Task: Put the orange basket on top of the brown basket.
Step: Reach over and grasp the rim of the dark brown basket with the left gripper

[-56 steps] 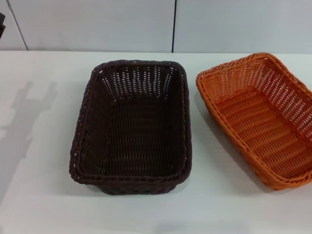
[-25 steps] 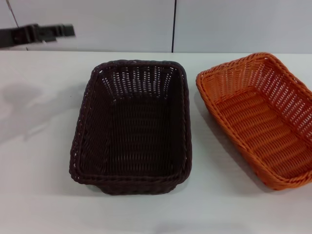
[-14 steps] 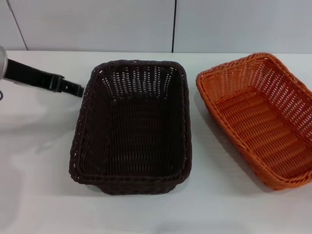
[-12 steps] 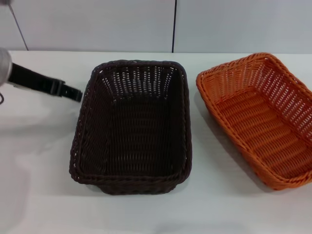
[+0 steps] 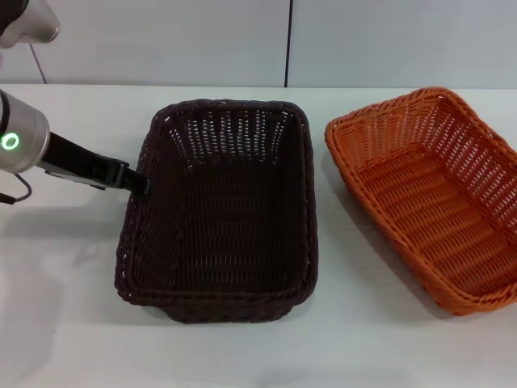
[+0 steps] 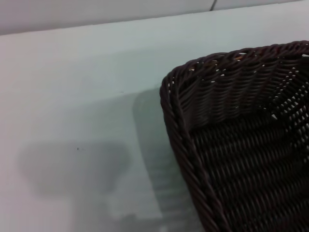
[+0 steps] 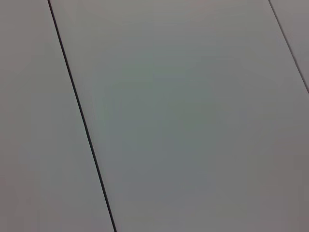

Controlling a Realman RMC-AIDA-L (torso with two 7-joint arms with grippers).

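The brown basket [image 5: 218, 210] stands on the white table at the centre, long side running away from me. The orange basket [image 5: 428, 194] stands to its right, turned at a slight angle, apart from it and empty. My left gripper [image 5: 136, 181] reaches in from the left, with its tip at the outside of the brown basket's left rim. The left wrist view shows a corner of the brown basket [image 6: 241, 145] and the table beside it. My right gripper is out of view; its wrist view shows only wall panels.
The white table [image 5: 65, 283] carries both baskets. A grey panelled wall [image 5: 161, 40] rises behind the table's far edge. The left arm's silver link with a green light [image 5: 16, 141] hangs over the table's left part.
My left arm has come in from the upper left, dropped, and moved right, so its tip now sits at the brown basket's left rim. The baskets have not moved.
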